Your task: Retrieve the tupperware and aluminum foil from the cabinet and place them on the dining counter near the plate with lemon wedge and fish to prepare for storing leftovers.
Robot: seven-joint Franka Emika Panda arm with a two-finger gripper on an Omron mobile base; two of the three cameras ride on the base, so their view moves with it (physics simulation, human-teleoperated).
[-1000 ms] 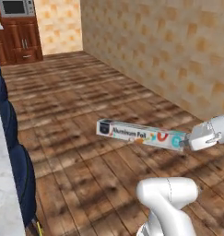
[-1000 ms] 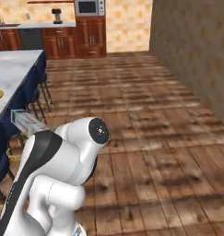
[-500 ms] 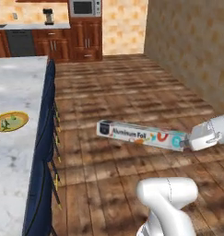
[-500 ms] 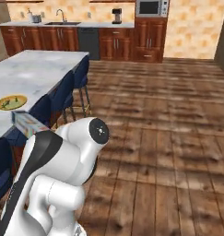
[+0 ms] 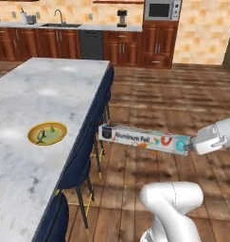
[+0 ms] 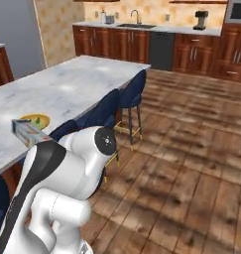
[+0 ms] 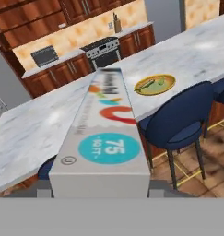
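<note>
While the arm reached out from the 5 o'clock corner of the left base view, the gripper [image 5: 191,146] sat toward 3 o'clock, jaws clamped on the teal end of the aluminum foil [image 5: 144,139]. Box was held roughly level above the wood floor [image 5: 173,104], black end pointing toward 9 o'clock and lying just beside the edge of the dining counter [image 5: 36,94]. Could not tell whether box touched the counter edge.

Plate [image 5: 47,133] rested on the marble at about 9 o'clock, near the counter's long edge, greenish food on it. Lemon wedge too small to pick out there. Dark blue stools [image 5: 85,151] stood tucked along the counter side, between plate and foil box.

Right base view: white arm at 7 o'clock; black end of the box [image 6: 27,133] poked out at 9 o'clock, just in front of the plate [image 6: 38,119] on the counter [image 6: 82,79]. Stools [image 6: 129,96] lined the near edge.

Hand view: box [image 7: 104,133] ran from 6 o'clock up toward 12, teal disc nearest the camera. Plate [image 7: 154,84] lay at 2 o'clock on the marble [image 7: 21,133], a blue stool [image 7: 178,122] below it at 4 o'clock. Fingertips hidden beside the box end.

Tupperware not noted.
</note>
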